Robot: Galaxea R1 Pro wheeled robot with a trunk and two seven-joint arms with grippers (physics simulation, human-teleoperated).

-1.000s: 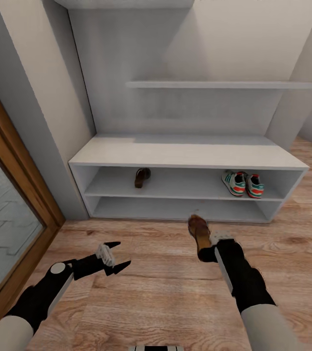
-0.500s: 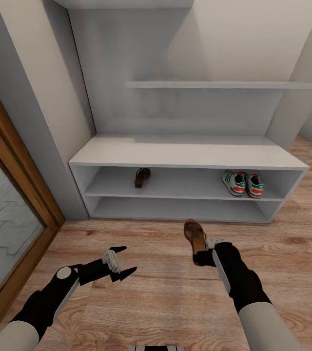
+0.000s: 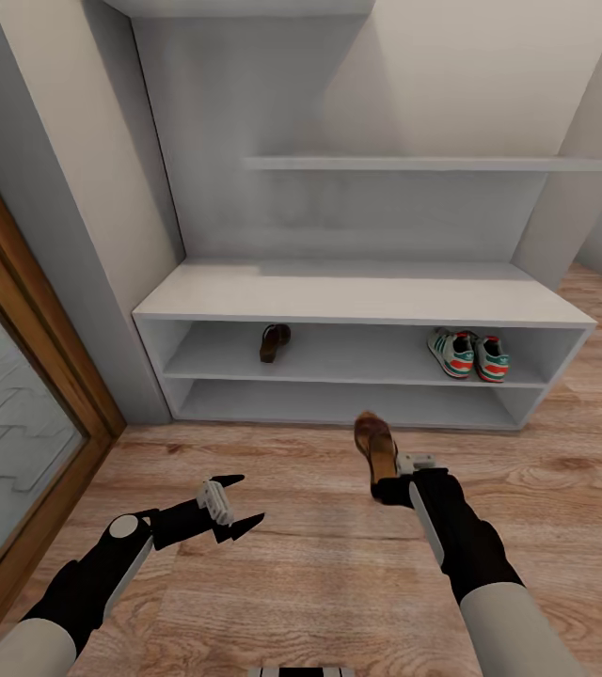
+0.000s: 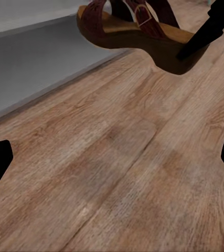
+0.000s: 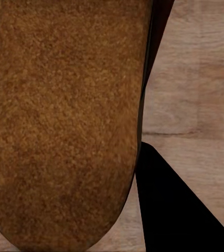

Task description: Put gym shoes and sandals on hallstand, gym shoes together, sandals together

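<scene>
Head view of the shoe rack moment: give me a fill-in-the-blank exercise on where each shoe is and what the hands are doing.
1. The right hand is shut on a dark brown open sandal with a tan insole, while the left hand is ____.
2. The other brown sandal lies on the pale grey shoe rack's ____ shelf row.
3. The two off-white sneakers with green stripes sit at that row's ____ end.
4. The held sandal is above the ____.

Missing words: open; upper; right; floor

Two gym shoes (image 3: 467,354), two sandals (image 3: 275,341) (image 3: 376,446), and one hallstand (image 3: 357,299).
</scene>
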